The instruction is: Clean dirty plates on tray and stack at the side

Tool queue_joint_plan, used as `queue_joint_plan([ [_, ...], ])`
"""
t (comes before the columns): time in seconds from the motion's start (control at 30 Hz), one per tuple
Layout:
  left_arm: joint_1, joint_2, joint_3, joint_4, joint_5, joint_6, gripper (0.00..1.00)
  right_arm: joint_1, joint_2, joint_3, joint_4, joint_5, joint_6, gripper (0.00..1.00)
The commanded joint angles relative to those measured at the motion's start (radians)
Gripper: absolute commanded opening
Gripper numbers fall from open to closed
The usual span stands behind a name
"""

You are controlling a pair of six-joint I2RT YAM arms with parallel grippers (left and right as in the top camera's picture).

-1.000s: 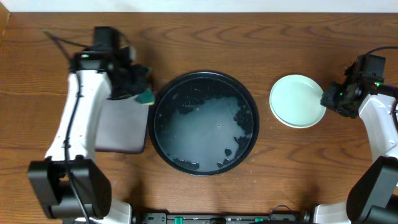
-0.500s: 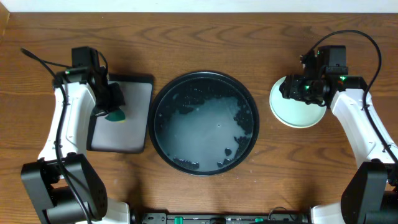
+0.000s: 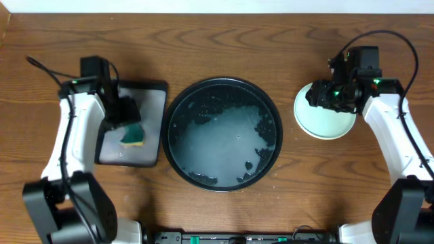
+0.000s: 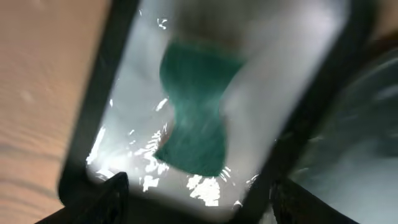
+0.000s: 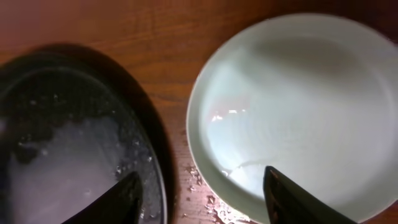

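From above, the left gripper [image 3: 122, 114] hangs over the rectangular grey tray with a black rim [image 3: 152, 102] at the left of the brown wooden table [image 3: 224, 41]. A green and yellow sponge [image 3: 133, 134] lies on that tray, just beside the gripper and apart from it. The large round black tray [image 3: 224, 80] sits in the middle, holding foamy water [image 3: 217, 139] with dark specks around its edge. To its right, near but not touching, a pale mint round plate [image 3: 315, 118] rests on the wood. The right gripper [image 3: 336, 96] hovers over the plate's far part. From up here I cannot tell how many plates are stacked there.

Through the left wrist camera, the sponge [image 4: 196, 118] shows its green face, lying flat on the wet, glistening floor of the grey tray [image 4: 292, 74]. The left gripper [image 4: 199, 196] is spread wide, its dark fingertips [image 4: 112, 190] at the lower corners with nothing between them. The picture is blurred.

Through the right wrist camera, the mint plate [image 5: 298, 99] fills the upper right, smooth and wet-looking. The rim of the black tray [image 5: 149, 143] curves past on the left, with bare wood between the two. Water drops [image 5: 198, 179] speckle the table by the plate's near edge. The right gripper [image 5: 205, 196] is parted wide and holds nothing, with one of its fingertips [image 5: 124, 193] over the tray and the other over the plate.
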Motion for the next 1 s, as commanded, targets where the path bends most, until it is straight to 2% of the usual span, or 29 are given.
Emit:
queue_joint_plan([
  [0.0,-0.003,-0.151,0.101,-0.005,0.113,0.006,0.73,0.005,-0.005,0.127,-0.065,-0.002,-0.016,0.64],
  [0.1,-0.003,-0.225,0.101,-0.006,0.126,0.006,0.73,0.005,-0.005,0.233,-0.15,-0.002,-0.016,0.69],
  [0.17,-0.003,-0.264,0.101,-0.006,0.126,0.006,0.73,0.005,-0.005,0.314,-0.209,-0.002,-0.015,0.78],
  [0.2,-0.003,-0.278,0.101,-0.006,0.125,0.006,0.73,0.005,-0.006,0.352,-0.238,-0.003,-0.015,0.98],
  [0.3,-0.003,-0.311,0.101,-0.006,0.126,0.006,0.74,0.006,-0.009,0.524,-0.364,-0.063,-0.015,0.99],
  [0.43,-0.003,-0.31,0.1,-0.006,0.125,0.006,0.74,0.005,-0.018,0.644,-0.395,-0.07,-0.015,0.99],
  [0.97,-0.003,-0.31,0.099,-0.006,0.126,0.006,0.74,0.005,-0.024,0.646,-0.402,-0.041,-0.019,0.99],
])
